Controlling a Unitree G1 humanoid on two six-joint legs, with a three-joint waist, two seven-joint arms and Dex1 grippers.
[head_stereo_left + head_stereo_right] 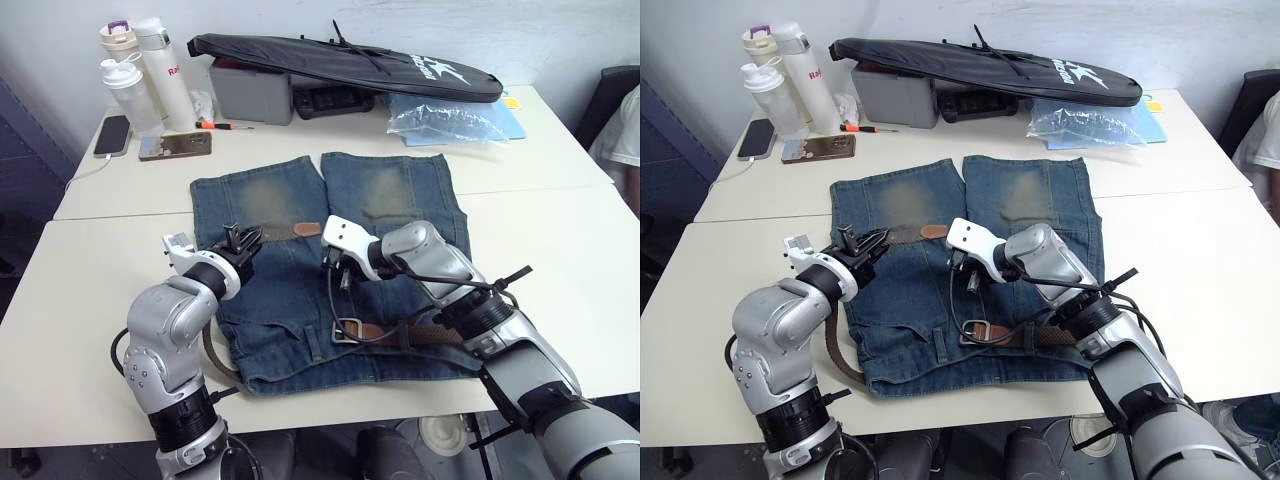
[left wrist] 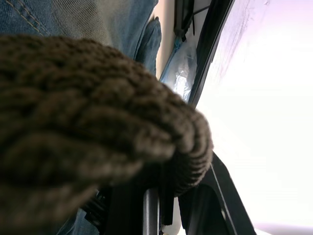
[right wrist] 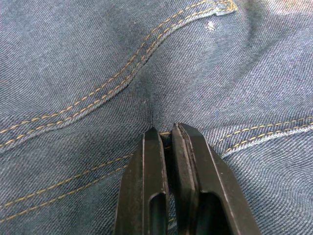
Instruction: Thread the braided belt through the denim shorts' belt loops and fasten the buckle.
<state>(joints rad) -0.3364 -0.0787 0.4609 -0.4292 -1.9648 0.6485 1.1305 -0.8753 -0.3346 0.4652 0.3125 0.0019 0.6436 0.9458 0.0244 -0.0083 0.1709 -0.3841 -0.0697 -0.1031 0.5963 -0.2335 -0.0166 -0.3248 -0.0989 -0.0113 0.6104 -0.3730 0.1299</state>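
Belt point(image 1: 275, 232) in left gripper point(image 1: 240, 240)

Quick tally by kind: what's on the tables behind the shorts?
Bottles, white and clear plastic: 3
Phones, dark and flat: 2
Long black bag: 1
Grey box: 1
Clear plastic bag: 1
Total: 8
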